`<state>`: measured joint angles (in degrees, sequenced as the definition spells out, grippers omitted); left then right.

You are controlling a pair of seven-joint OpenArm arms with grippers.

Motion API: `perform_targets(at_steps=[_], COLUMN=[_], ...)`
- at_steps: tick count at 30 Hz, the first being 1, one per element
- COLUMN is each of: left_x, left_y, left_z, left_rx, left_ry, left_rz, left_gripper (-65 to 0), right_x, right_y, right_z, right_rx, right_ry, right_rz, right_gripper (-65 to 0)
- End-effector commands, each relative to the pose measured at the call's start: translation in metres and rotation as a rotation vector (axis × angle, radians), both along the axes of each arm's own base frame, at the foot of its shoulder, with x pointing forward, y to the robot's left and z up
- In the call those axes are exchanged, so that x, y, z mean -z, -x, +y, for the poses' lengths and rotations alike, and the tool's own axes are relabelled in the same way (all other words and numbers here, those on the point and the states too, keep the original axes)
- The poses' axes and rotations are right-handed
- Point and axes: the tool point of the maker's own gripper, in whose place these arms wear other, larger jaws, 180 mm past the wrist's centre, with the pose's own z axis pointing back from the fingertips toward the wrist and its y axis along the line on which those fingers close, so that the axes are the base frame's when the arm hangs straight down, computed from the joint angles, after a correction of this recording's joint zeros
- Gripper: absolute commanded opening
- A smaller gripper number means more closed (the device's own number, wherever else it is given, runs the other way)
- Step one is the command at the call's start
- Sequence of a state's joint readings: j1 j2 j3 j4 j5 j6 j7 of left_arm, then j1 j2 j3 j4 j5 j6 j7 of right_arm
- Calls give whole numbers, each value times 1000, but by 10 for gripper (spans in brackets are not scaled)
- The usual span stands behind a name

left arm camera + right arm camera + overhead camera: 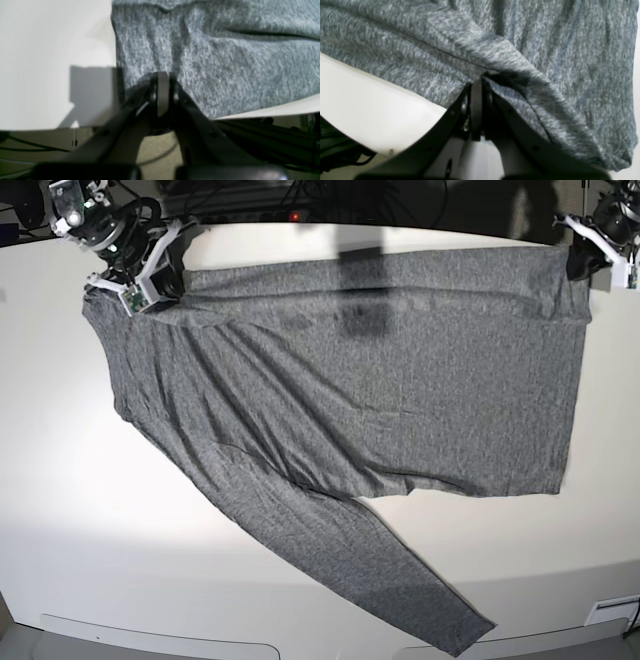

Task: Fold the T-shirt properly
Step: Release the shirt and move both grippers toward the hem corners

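While the T-shirt point(340, 370) lies spread across the white tabletop point(80, 510) with one sleeve still trailing, the left tool point(590, 250) and right tool point(135, 280) each pinch a far-edge corner; most folding remains.

I have both arms reaching to the far corners, left end effector point(163, 82) and right end effector point(477, 86) each with fingers pressed fully together.
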<state>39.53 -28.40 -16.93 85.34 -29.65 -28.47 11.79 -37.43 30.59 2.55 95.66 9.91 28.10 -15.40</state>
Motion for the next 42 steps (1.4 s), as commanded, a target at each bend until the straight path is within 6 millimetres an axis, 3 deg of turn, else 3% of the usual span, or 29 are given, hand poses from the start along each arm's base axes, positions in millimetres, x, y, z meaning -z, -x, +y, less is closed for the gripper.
perform_targets(at_steps=[1,8,16,22,27,28,31,32,35,42], left_x=[-3,-16,-36,-84,-105,-108,-123,-129,-136,-126], left_y=[3,6,-10,-48,-83,-90,-114,-123,-149,-204], left_z=[6,42,39,44,49,49,52,52,54,55], left_rx=[6,-105,-74,-59,-51,-48,-46,-49,-61,-10], left_ry=[-23,-90,-83,-135,-157,-161,-169,-169,-162,-22], left_rz=[12,-34,-115,-275,-341,-347,-393,-412,-424,-404], left_gripper=[-650,-650,-650,-650,-650,-650,-472,-447,-445,-445], right_x=[16,12,0,-34,-65,-69,-79,-83,-91,-99], right_y=[35,46,35,2,-26,-30,-44,-51,-68,-93], right_z=[-12,-6,4,4,-13,-18,-31,-33,-32,-25], right_rx=[-35,-51,-72,-70,1,19,46,52,56,113], right_ry=[85,78,65,74,70,65,87,91,81,3], right_rz=[140,155,110,-18,-121,-133,-179,-198,-244,-214], right_gripper=[-650,-650,-650,-650,-640,-571,-390,-356,-337,-337])
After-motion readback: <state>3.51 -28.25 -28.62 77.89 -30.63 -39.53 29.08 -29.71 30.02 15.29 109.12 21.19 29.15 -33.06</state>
